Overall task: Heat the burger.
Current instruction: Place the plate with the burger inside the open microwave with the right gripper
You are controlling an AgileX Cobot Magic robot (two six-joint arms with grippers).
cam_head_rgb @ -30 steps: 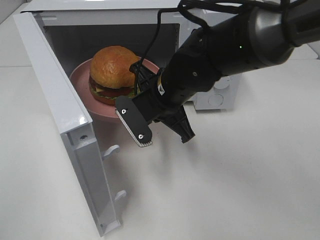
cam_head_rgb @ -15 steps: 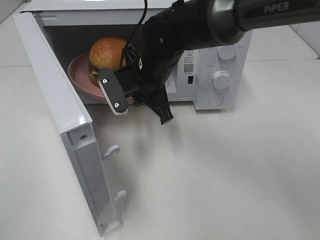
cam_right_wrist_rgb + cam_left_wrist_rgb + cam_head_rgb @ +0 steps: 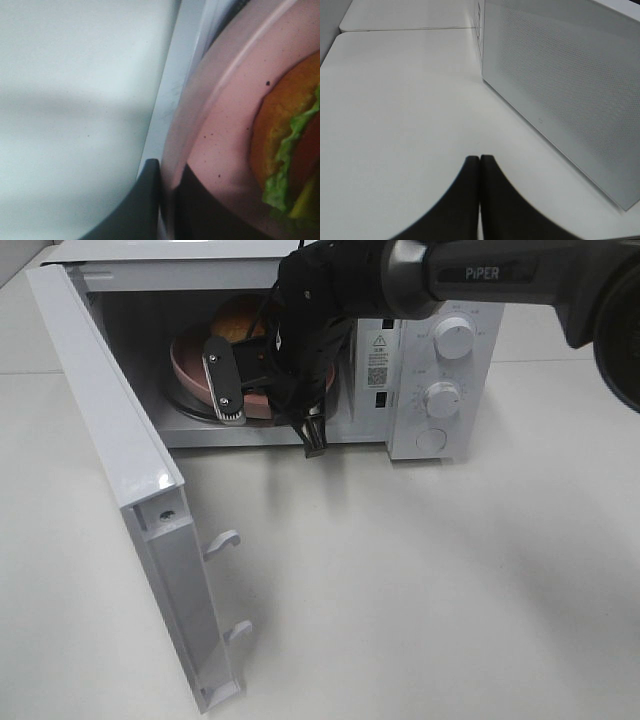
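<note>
**A:** Where is the burger?

**B:** It is inside the microwave, on the pink plate. From the high camera I see only a piece of the brown bun above the plate's rim, because the right arm stands in front and covers the rest. The right wrist camera shows more of it: bun, green lettuce and a little yellow, close to the plate's edge.

**A:** And the right gripper?

**B:** It is clamped on the rim of the plate, with one finger on each side of the rim. It is at the mouth of the oven chamber. The plate looks tilted, and I cannot tell if it rests on the oven floor.

**A:** What else is around?

**B:** The door is swung wide open on the left side, and its two latch hooks point out over the white table. The knobs are on the panel to the right of the chamber.

**A:** And the left gripper?

**B:** Its fingers are pressed together with nothing between them. It is above the table, beside a white panel with fine dots.
</note>
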